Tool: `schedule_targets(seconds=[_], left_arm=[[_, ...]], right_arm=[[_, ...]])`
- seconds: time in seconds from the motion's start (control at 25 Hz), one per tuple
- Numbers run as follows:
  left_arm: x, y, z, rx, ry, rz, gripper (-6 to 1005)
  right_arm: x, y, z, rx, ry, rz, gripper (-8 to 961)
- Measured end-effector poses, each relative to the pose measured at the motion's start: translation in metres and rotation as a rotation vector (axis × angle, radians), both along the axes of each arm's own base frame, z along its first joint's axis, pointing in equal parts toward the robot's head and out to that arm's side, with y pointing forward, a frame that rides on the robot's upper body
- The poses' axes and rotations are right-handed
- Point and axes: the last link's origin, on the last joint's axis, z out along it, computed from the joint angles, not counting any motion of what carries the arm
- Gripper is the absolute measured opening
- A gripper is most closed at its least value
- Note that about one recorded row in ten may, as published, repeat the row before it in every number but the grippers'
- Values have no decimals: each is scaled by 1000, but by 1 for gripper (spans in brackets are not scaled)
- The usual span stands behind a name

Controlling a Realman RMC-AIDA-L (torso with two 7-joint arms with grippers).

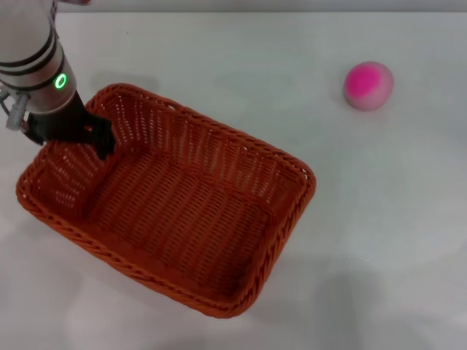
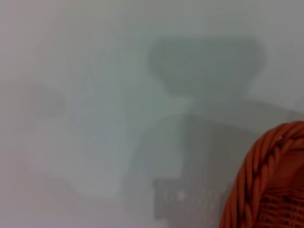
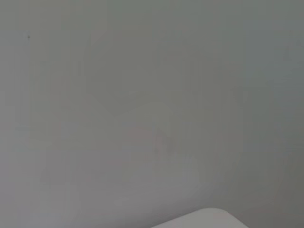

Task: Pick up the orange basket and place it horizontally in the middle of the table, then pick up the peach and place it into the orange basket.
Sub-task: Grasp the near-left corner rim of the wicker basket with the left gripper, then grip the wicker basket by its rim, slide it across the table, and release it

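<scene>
Orange basket [image 1: 175,208] rim hides left gripper's [image 1: 87,138] fingertips.

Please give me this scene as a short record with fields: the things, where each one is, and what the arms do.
basket: orange basket, lying at a slant on the left half of the table, nothing inside
peach: peach on the table, far right, apart from the basket
left gripper: left gripper at the basket's far left rim, one finger inside the wall
right gripper: not in the head view
peach in basket: no
</scene>
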Motion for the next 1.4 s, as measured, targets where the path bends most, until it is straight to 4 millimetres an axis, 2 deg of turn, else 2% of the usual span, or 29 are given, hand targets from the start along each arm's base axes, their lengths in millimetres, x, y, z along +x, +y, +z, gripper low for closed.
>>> schedule_targets(seconds=[0.12, 0.32, 0.44, 0.84, 1.4], left_arm=[[-1, -2, -1, -1, -23, 16, 764], [0, -6, -1, -13, -41, 32, 570], [3, -9, 1, -11, -59, 18, 385], [14, -19, 32, 124, -292, -29, 280], [36, -27, 41, 147, -413, -104, 189]], right_arm=[[0, 0, 0, 0, 0, 0, 841], [-1, 1, -1, -1, 1, 2, 840], [-2, 2, -1, -1, 1, 5, 840], [-3, 5, 1, 0, -2, 12, 839], [-6, 9, 2, 2, 0, 22, 837]])
